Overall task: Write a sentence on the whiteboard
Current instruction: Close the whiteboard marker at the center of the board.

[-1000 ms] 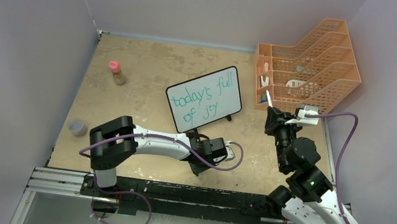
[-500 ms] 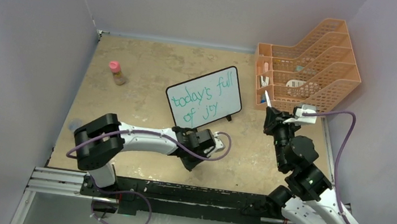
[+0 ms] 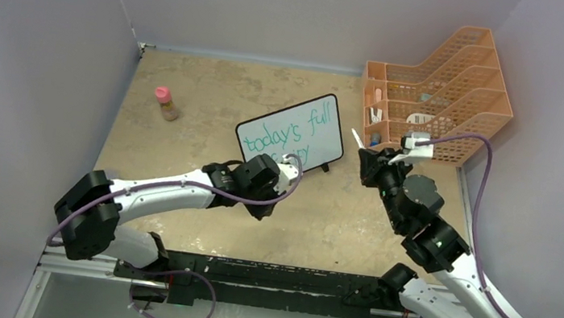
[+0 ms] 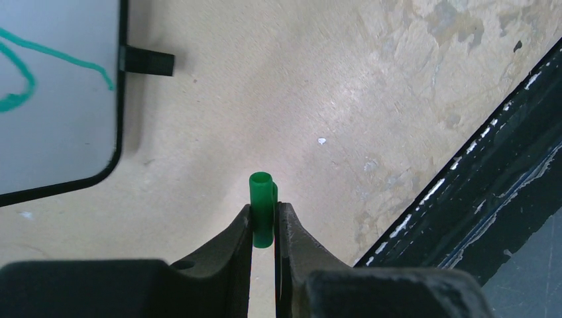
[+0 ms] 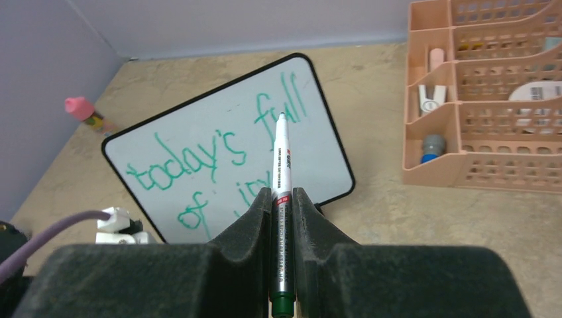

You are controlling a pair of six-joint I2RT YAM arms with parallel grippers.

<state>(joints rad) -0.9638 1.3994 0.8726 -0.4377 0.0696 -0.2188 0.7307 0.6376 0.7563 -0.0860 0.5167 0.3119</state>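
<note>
Whiteboard (image 3: 291, 138) stands mid-table (image 3: 189, 99), its green lettering facing the arms. Right gripper (image 5: 281, 199) clamps a marker (image 5: 280, 159), tip aimed at the board from its right and clear of it. Left gripper (image 4: 264, 222) pinches a green cap (image 4: 262, 195) just beside the board's lower edge.

Top camera is looking down from above, far off; both wrist cameras are sitting close, sharing the whiteboard (image 5: 199, 132).

Whiteboard (image 3: 298, 133): glossy smooth white face, black plastic frame
Bench (image 3: 188, 107): matt, mottled, scuffed beige top
File rack (image 3: 441, 89): orange plastic mesh
Green cap (image 4: 262, 209): smooth plastic
Marker (image 5: 281, 172): glossy white plastic barrel
</note>
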